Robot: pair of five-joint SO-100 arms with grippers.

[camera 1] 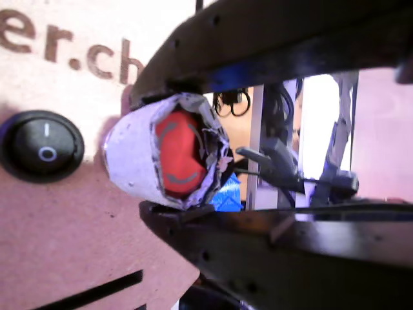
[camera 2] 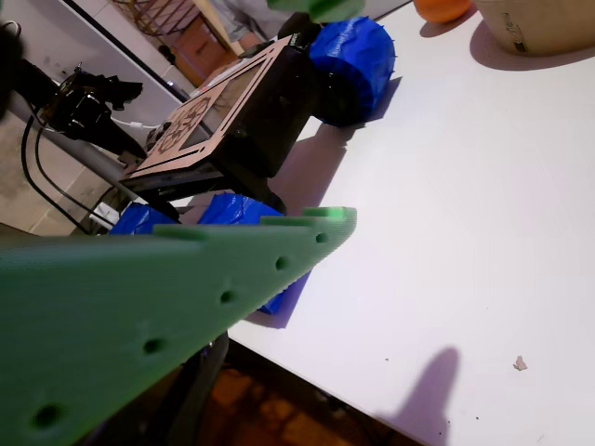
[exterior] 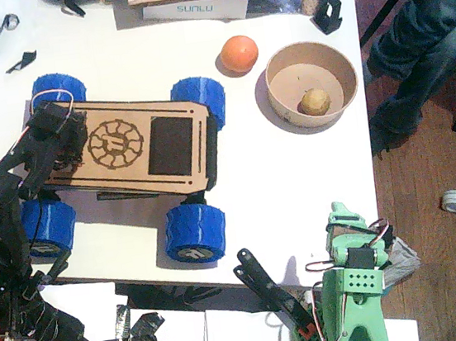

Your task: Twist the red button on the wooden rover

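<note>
The wooden rover (exterior: 137,144) lies on the white table with its four blue wheels and gear emblem facing up. My left gripper (exterior: 61,129), black, reaches over the rover's left end. In a wrist view the left gripper (camera 1: 145,152) is shut on the red button (camera 1: 177,152), one jaw above and one below its silvery ring. From the fixed view the button is hidden under the gripper. My right gripper (exterior: 341,211), green, rests over the table's front right corner; in a wrist view the right gripper (camera 2: 327,111) stands open and holds nothing.
A black rocker switch (camera 1: 42,145) sits beside the button. An orange ball (exterior: 238,53) and a bowl (exterior: 286,68) holding a small potato (exterior: 315,101) stand right of the rover. A person's legs (exterior: 418,22) show at the far right.
</note>
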